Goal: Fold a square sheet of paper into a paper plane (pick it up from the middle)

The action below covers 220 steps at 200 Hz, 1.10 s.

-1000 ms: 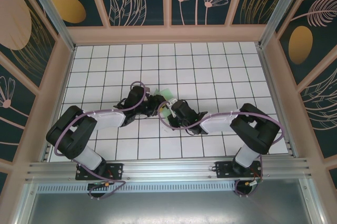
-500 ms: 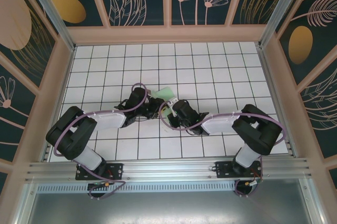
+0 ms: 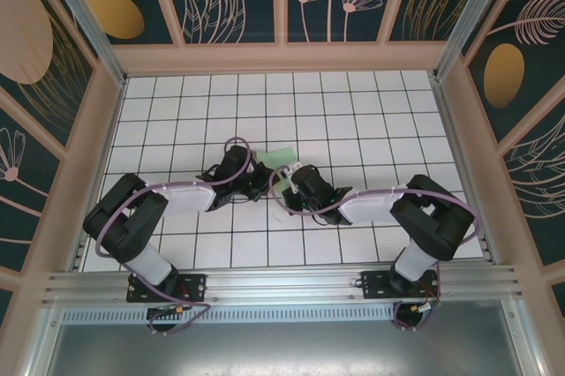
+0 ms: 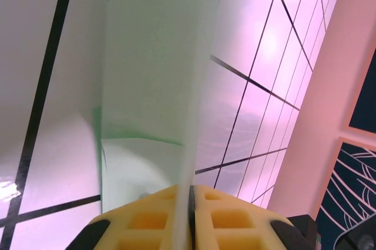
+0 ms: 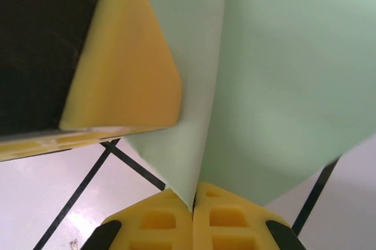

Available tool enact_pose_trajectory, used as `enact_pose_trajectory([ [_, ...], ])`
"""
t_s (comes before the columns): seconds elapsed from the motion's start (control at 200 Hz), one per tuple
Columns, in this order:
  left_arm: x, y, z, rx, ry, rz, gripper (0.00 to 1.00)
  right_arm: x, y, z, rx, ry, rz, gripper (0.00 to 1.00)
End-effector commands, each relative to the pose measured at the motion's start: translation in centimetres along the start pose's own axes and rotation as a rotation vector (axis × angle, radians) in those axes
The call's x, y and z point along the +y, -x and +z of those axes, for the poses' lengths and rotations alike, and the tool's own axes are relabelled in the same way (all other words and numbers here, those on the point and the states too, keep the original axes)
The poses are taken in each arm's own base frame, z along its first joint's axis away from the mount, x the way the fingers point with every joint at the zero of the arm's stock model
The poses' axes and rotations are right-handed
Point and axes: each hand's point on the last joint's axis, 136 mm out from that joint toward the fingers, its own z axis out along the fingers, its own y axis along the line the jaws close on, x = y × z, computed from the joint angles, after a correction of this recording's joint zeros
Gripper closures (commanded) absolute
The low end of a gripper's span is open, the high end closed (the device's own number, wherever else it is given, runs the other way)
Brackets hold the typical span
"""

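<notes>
Left jaws just closed on paper, right jaws still pinch it (image 3: 281,155), barely shifted.

Both wrists barely moved since a second ago. Right gripper (image 3: 284,175) still at the same place over the tiles; left gripper (image 3: 262,173) hardly shifted. Left elbow shifted slightly right. Sheet of paper (image 3: 276,156) shows more pale green beyond the fingers than before, possibly raised or swung out; overhead view too small to be sure.
</notes>
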Motion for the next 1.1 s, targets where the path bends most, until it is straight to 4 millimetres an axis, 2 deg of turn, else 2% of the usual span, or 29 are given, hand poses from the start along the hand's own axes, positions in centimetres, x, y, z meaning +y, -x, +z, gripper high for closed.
enact_pose_trajectory([
  [0.0,0.7,0.6,0.7,-0.004,0.037,0.021,0.88,0.7,1.2,-1.6,-0.022,0.081,0.079,0.92],
  [0.145,0.6,0.8,1.3,0.011,0.040,0.037,0.88,0.5,2.0,-3.5,-0.020,0.191,0.190,0.87],
  [0.22,0.5,0.9,1.5,0.018,0.050,0.054,0.86,-0.3,2.2,-4.2,-0.029,0.220,0.248,0.83],
  [0.285,0.0,1.0,1.5,0.020,0.041,0.068,0.86,-1.0,2.1,-4.4,-0.031,0.223,0.289,0.80],
  [0.3,0.8,0.9,2.0,0.029,0.062,0.059,0.86,-1.0,2.0,-4.5,-0.027,0.230,0.293,0.80],
  [0.34,0.7,1.1,2.2,0.034,0.061,0.063,0.85,-1.2,1.9,-4.5,-0.017,0.239,0.307,0.80],
  [0.435,0.2,1.1,2.7,0.054,0.063,0.091,0.84,-1.5,1.7,-4.2,-0.004,0.247,0.325,0.80],
  [0.535,-0.4,1.4,3.0,0.063,0.076,0.123,0.82,-2.8,2.2,-3.9,-0.018,0.215,0.378,0.79],
  [0.615,-0.6,1.7,3.1,0.065,0.102,0.152,0.81,-4.6,2.5,-3.6,-0.018,0.170,0.442,0.79],
  [0.696,-0.9,1.9,3.0,0.056,0.106,0.168,0.81,-6.8,3.0,-3.6,-0.025,0.128,0.510,0.74],
  [0.731,-1.0,1.9,3.1,0.060,0.105,0.174,0.81,-6.7,3.0,-3.4,-0.011,0.141,0.520,0.77],
  [0.746,-1.0,1.9,3.1,0.061,0.107,0.176,0.81,-7.6,3.3,-3.4,-0.017,0.131,0.541,0.79],
  [0.776,-0.9,1.9,3.2,0.067,0.116,0.182,0.81,-8.1,3.6,-3.3,-0.016,0.137,0.555,0.81],
  [0.836,-1.0,1.8,3.4,0.079,0.119,0.194,0.81,-9.4,3.8,-2.9,-0.004,0.100,0.585,0.80],
  [0.921,-0.5,1.7,3.6,0.093,0.137,0.205,0.82,-10.2,4.1,-2.0,0.024,0.099,0.597,0.80],
  [0.946,-0.2,1.6,3.7,0.100,0.147,0.207,0.82,-10.6,4.0,-1.6,0.039,0.089,0.608,0.80],
  [0.961,-1.3,2.0,3.8,0.092,0.131,0.219,0.82,-10.7,3.9,-1.4,0.049,0.085,0.612,0.81],
  [1.096,-1.6,2.2,4.2,0.108,0.149,0.249,0.82,-11.6,2.6,0.8,0.138,0.068,0.626,0.87],
])
